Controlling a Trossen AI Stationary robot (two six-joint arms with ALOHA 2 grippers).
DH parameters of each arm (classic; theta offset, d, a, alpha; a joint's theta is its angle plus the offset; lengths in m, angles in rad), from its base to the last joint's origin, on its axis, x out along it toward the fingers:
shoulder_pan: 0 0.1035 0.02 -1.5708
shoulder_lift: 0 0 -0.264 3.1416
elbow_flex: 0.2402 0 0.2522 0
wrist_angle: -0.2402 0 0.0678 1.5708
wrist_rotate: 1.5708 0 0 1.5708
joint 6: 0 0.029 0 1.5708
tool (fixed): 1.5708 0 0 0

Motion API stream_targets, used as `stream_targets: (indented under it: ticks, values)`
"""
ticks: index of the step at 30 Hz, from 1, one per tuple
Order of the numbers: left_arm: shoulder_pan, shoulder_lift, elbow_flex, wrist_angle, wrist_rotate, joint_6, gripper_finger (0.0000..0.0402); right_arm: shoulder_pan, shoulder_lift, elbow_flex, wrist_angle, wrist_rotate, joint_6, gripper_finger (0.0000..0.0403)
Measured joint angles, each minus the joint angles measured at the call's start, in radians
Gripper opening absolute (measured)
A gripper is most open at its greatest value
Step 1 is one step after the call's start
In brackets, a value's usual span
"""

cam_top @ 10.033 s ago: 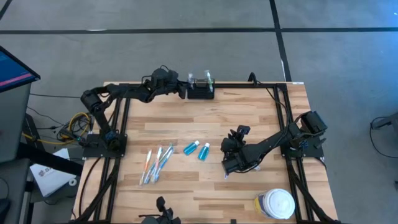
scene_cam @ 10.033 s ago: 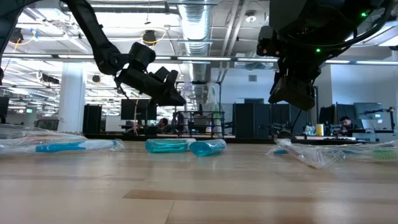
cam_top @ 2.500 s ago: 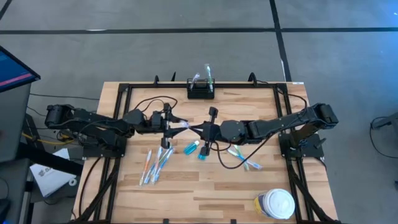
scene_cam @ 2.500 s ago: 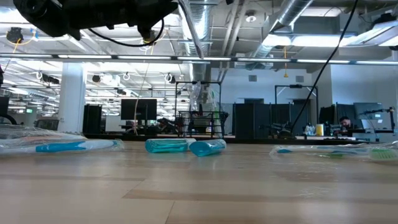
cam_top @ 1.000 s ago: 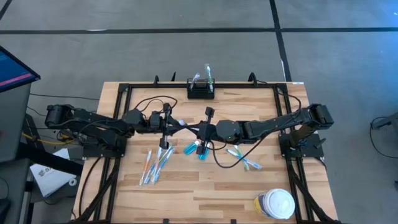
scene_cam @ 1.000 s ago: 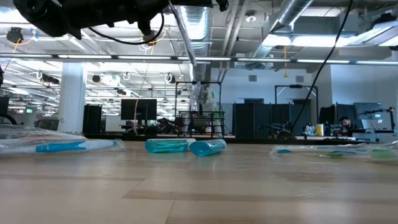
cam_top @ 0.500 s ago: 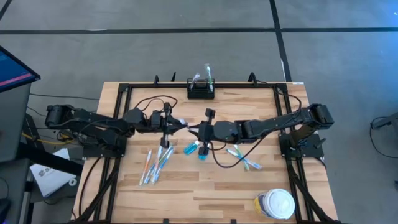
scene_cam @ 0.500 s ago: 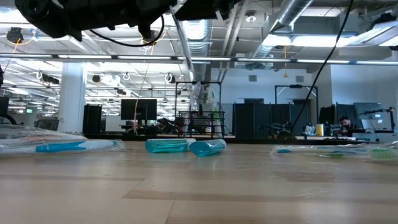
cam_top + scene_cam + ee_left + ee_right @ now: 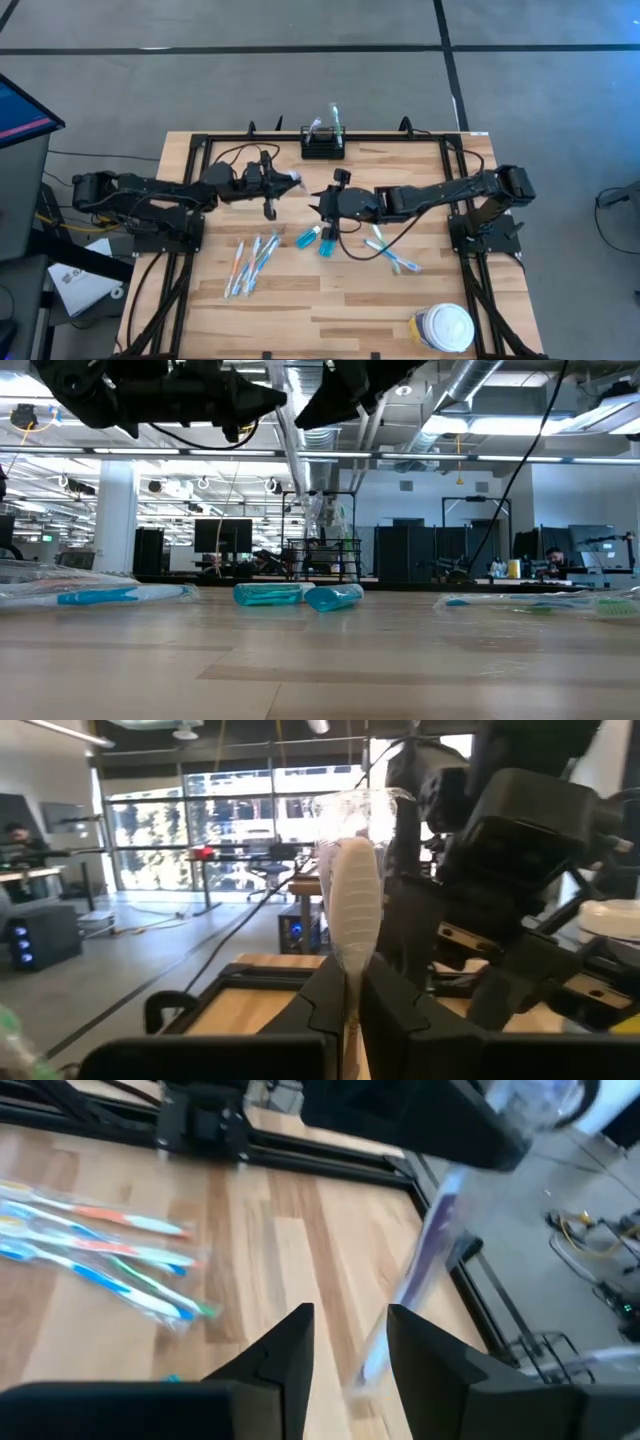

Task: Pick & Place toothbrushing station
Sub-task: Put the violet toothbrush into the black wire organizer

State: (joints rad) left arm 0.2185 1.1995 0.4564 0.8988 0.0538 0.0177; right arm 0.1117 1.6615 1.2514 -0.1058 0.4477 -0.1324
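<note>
Left claw [image 9: 283, 181]: clamped on wrapped toothbrush [image 9: 352, 910], frame centre.
Right claw [image 9: 322, 205]: parted, empty.
Station [image 9: 323, 146]: light, rigid; grip a side wall.

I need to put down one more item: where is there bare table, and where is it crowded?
Bare: the near strip between the toothbrushes and the jar, and the far right corner beside the holder. Crowded: the middle, with both grippers above the blue bottles and wrapped brushes.

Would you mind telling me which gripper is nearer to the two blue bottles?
Right. The right gripper hovers well above the blue bottles; the left gripper, holding a wrapped toothbrush, is farther off.
</note>
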Motion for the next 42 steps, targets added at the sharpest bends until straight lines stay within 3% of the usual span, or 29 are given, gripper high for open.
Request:
stream_targets:
  ticks: [16, 25, 42]
  values:
    - [0.278, 0.039, 0.025, -0.004, 0.022, 0.001, 0.0006, -0.001, 0.000, 0.000, -0.022, -0.005, 0.021, 0.0119]
    - [0.373, 0.228, 0.177, -0.010, 0.052, 0.007, 0.0006, -0.003, 0.000, 0.000, -0.027, -0.005, 0.020, 0.0119]
    - [0.465, 0.359, 0.323, -0.060, 0.059, 0.080, 0.0006, -0.002, 0.000, 0.000, -0.062, -0.005, 0.025, 0.0119]
